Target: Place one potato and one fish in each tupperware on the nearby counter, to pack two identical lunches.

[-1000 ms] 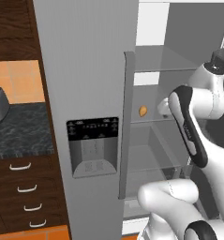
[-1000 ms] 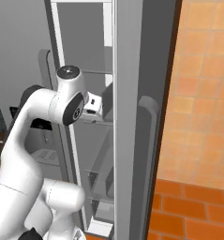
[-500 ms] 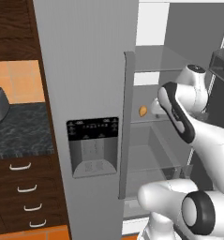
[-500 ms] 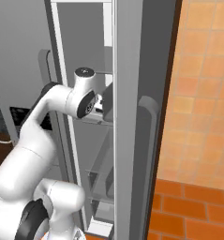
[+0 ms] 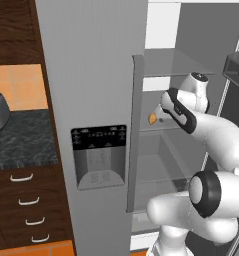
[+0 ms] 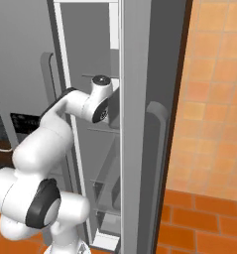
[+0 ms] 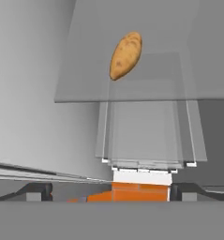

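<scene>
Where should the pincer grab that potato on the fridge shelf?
Probably across the middle of the potato, jaws spanning its narrow width. It lies alone on the glass shelf, long and slightly tilted, so come from the open front with the open pincer.

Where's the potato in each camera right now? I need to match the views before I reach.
Left base view: the potato peeks out as an orange-brown sliver at the fridge door's edge, just left of the arm's wrist.
Right base view: not in it.
Hand view: upper middle, lying on the glass shelf.
Shared landmark: that glass fridge shelf.

Glossy white arm (image 5: 218, 137), dark joints
</scene>
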